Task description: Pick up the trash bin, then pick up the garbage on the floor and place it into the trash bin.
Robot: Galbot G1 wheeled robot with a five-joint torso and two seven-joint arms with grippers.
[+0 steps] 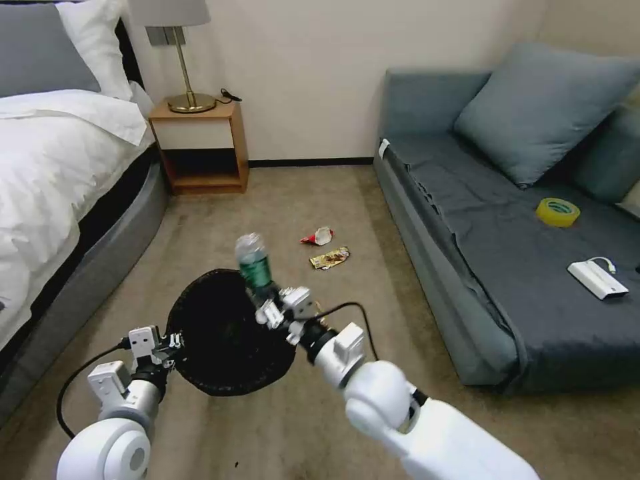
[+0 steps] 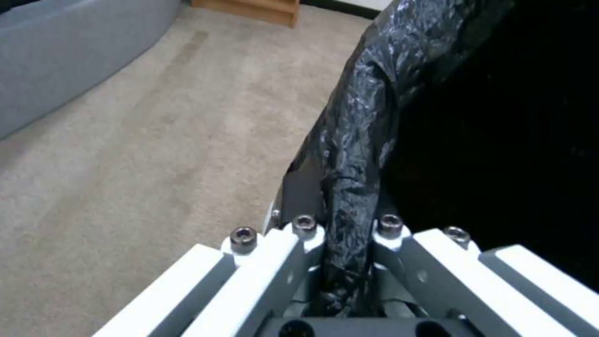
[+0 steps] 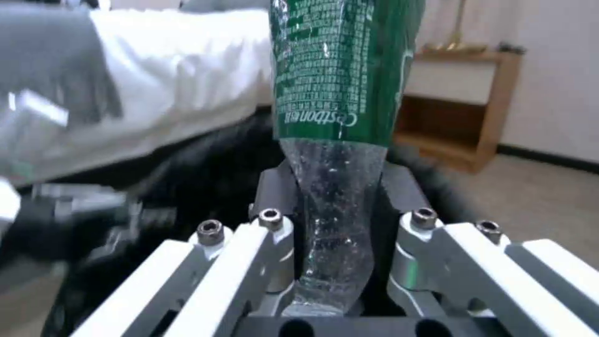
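The trash bin (image 1: 220, 340), lined with a wrinkly black bag, hangs above the carpet with my left gripper (image 1: 175, 345) shut on its near-left rim (image 2: 353, 187). Over the bin's far edge my right gripper (image 1: 267, 303) is shut on the clear bottle with a green label (image 1: 253, 263); the bottle (image 3: 340, 117) stands up between the fingers (image 3: 278, 196). Two more pieces of garbage lie on the carpet beyond: a red-and-white wrapper (image 1: 319, 236) and a gold wrapper (image 1: 329, 257).
A bed (image 1: 60, 173) runs along the left, and a wooden nightstand (image 1: 199, 143) with a lamp stands at the back wall. On the right, a grey sofa (image 1: 507, 253) carries a yellow tape roll (image 1: 557, 212) and a white box with a cable (image 1: 597, 279).
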